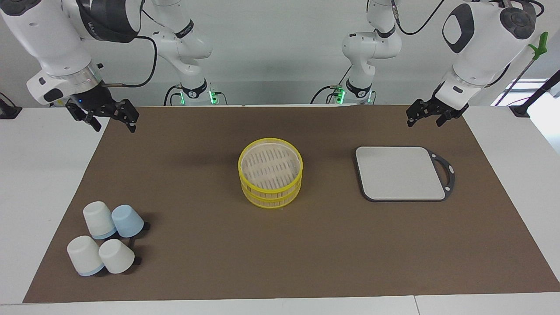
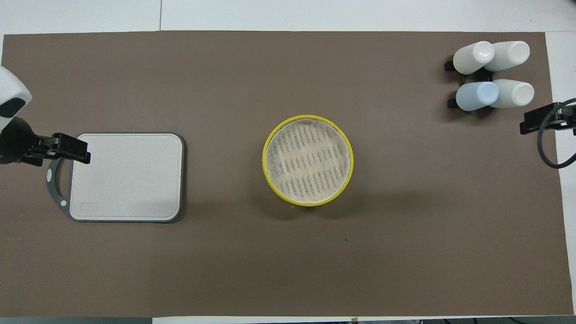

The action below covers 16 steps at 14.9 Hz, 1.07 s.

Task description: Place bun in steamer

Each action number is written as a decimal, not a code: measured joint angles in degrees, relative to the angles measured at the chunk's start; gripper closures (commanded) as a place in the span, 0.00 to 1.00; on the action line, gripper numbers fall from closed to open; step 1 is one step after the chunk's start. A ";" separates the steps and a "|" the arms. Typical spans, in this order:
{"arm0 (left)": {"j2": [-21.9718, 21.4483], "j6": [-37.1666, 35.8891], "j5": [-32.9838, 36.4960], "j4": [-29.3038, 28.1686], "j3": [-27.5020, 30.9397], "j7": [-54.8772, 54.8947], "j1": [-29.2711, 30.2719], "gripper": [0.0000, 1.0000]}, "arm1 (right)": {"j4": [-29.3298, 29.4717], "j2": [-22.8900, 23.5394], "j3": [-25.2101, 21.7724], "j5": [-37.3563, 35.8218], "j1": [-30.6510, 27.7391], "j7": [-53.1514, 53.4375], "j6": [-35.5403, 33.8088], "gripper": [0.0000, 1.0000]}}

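Steamer (image 1: 270,173) at mat centre: stacked yellow-rimmed tiers, pale wooden sides, slotted floor bare; bun not visible. Wide bare brown mat (image 1: 210,262) all round it. Grey board (image 1: 400,173) lies toward left arm's end, four upturned cups (image 1: 106,238) toward right arm's end. Left gripper (image 1: 426,117) hangs over mat edge, fingers spread; right gripper (image 1: 113,124) likewise, spread. White table (image 1: 39,175), pale wall.

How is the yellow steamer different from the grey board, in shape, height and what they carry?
The steamer is round, the grey board squarish with a black handle. The steamer stands tall in stacked tiers; the board lies flat. The steamer has a slotted floor, the board a plain face. Both rest on the brown mat, with no bun on either.
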 measured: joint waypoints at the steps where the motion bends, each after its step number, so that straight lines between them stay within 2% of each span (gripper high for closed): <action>1: 0.00 0.00 0.00 0.00 0.00 0.00 0.00 0.00 | -0.01 0.00 0.00 -0.02 -0.01 -0.21 0.00 0.00; 5: 0.00 0.00 0.00 0.00 0.00 0.00 0.00 0.00 | -0.93 -0.13 0.00 -0.02 -0.03 -0.53 0.00 0.00; 11: 0.00 0.00 0.00 0.00 0.00 0.00 0.00 0.00 | -6.59 -2.88 0.34 -0.01 0.15 -0.70 -0.02 0.00; 16: 0.00 0.00 0.00 0.00 0.00 0.00 0.00 0.00 | -7.25 -3.62 0.73 0.00 0.25 -0.70 -0.03 0.00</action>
